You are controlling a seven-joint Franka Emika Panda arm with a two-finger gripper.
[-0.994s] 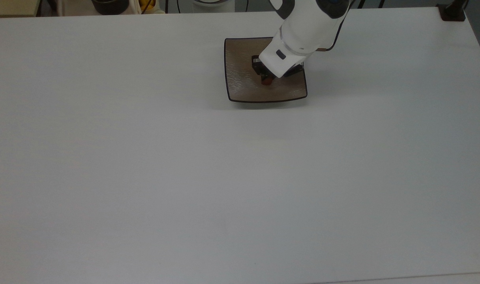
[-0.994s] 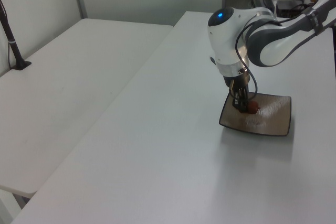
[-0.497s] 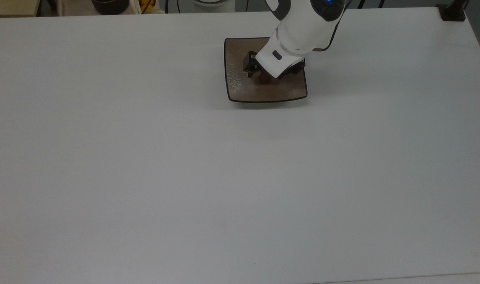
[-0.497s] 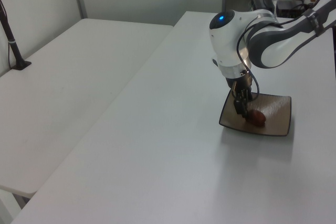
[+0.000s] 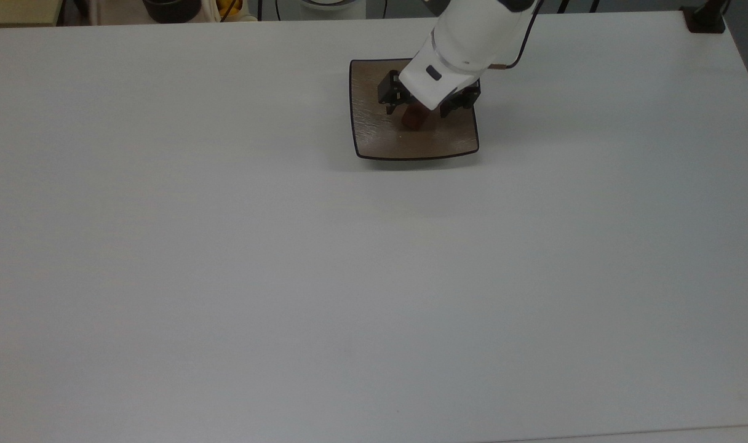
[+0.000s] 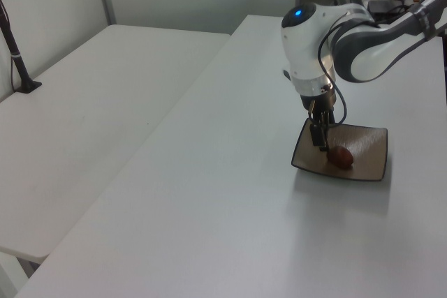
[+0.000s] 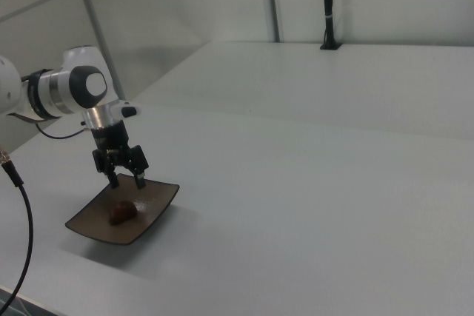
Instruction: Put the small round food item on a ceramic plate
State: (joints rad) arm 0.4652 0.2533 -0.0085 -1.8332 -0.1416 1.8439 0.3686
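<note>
Right view: food item on plate, below spread fingers.

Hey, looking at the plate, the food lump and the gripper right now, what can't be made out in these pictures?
1. Top view: the wrist covers the far part of the food item and part of the ceramic plate.
2. Left view: the two fingers of the gripper overlap, so their gap is hidden.
3. Right view: the arm's base is cut off by the right view's left edge.
4. All views: what food it is; too small.
</note>
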